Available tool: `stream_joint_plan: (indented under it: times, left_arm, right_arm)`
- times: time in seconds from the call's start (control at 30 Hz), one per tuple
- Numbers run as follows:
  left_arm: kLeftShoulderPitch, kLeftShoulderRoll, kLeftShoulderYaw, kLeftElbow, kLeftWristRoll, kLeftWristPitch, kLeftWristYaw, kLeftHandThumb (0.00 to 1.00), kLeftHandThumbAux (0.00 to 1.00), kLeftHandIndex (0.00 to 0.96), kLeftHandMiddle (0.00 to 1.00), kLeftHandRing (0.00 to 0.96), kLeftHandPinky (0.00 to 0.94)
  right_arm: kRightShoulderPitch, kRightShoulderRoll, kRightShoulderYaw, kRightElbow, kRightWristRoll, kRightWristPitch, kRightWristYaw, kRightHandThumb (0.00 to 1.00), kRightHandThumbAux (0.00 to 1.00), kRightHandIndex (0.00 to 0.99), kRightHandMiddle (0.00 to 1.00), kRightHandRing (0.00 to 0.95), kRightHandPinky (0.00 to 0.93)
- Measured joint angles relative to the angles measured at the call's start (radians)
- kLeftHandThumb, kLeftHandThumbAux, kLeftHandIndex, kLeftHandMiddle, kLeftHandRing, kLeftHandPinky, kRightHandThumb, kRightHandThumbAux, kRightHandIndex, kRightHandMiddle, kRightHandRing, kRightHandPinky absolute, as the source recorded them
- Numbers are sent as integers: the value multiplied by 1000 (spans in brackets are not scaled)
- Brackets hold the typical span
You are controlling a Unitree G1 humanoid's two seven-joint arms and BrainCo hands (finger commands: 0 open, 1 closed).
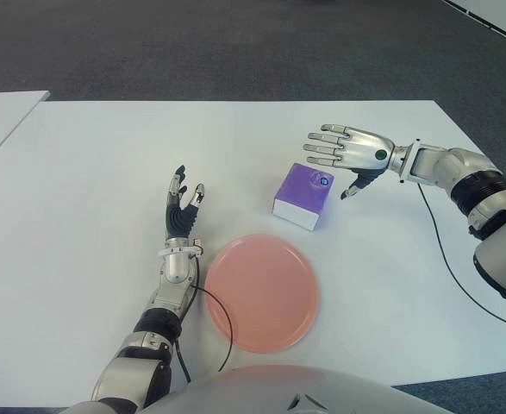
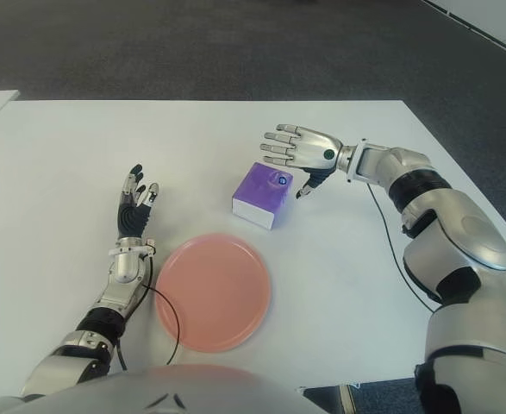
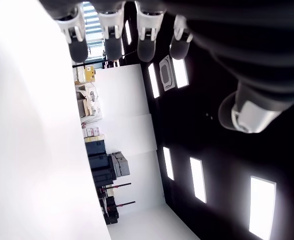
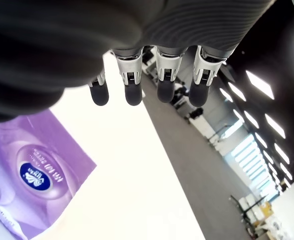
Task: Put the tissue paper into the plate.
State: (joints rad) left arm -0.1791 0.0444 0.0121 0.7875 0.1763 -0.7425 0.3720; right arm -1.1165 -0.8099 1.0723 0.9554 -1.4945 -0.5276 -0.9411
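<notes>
One purple tissue pack [image 1: 303, 196] lies on the white surface [image 1: 89, 190] near the centre of the left eye view, and one pink plate [image 1: 261, 291] sits just below it toward the lower middle of the frame, apart from the pack and holding nothing. Two hands are in view. The right hand [image 1: 349, 148] shows in the upper right, just beside the pack's upper right corner, its fingers [image 1: 323, 148] stretched out flat and spread toward the left, the thumb pointing down close to the pack; whether the thumb touches the pack is hard to tell. In the right wrist view four fingertips [image 4: 132, 93] hang straight and separated above the pack's purple wrapper, grasping nothing. The left hand [image 1: 184, 213] shows left of the plate, in the lower left centre, fingers extended upward in the frame and slightly apart, holding nothing. One black cable [image 1: 221, 319] curves from the left wrist along the plate's left edge, and another runs from the right forearm down the right side. The robot's torso cuts off the bottom edge of the plate's surroundings.
</notes>
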Motion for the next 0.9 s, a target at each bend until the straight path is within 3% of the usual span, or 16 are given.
stream_joint_plan:
  times: [0.23, 0.4, 0.9]
  left_arm:
    - [-3, 3, -13, 2, 1, -10, 0, 17, 435, 0, 0, 0, 0]
    - [-3, 5, -17, 5, 1, -10, 0, 15, 442, 0, 0, 0, 0]
    - [-9, 12, -31, 11, 29, -10, 12, 6, 441, 0, 0, 0, 0]
  right_arm:
    - [1, -93, -116, -189, 114, -124, 160, 446, 213, 0, 0, 0, 0]
    - [12, -151, -207, -308, 185, -156, 271, 466, 217, 0, 0, 0, 0]
    - [143, -150, -301, -394, 231, -205, 484, 509, 230, 0, 0, 0, 0]
